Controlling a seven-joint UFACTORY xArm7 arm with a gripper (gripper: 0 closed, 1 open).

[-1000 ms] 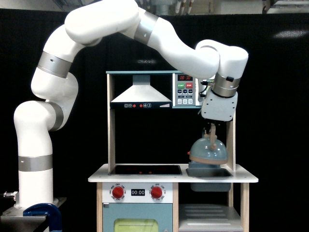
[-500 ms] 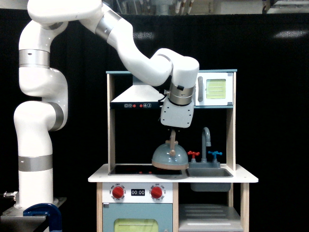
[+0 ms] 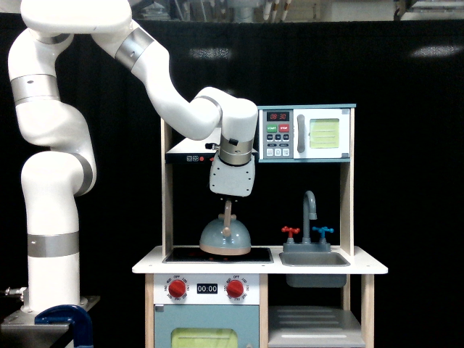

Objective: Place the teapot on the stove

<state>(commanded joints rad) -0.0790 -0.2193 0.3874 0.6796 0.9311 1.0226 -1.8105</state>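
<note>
The teapot (image 3: 225, 238) sits low in the middle of the frame, its tan base rim right at the stove (image 3: 257, 254), over the panel's right half. Whether the base is resting on the glass or hanging a hair above it, I can't tell from here; the rim and the black surface run together.

Its looped handle stands straight up, and the fingers (image 3: 228, 205) come down on it at an angle, clamped on the top of the loop. So the pot hangs plumb below the fingers, handle axis vertical, and what the coming move seems to turn on is going further left over the stove as well as down: settle, then let go. The spout isn't visible to me, so I can't say which way it faces.

The arm (image 3: 174, 109) sweeps in from the upper left of the frame, and its wrist covers part of the hood (image 3: 187, 151). To the right, well apart from the pot, are the faucet (image 3: 310, 210) and the sink (image 3: 315, 259); the microwave (image 3: 304, 133) sits above them. The stove's surface shows as a thin strip at this low angle, so the burner rings barely show.
</note>
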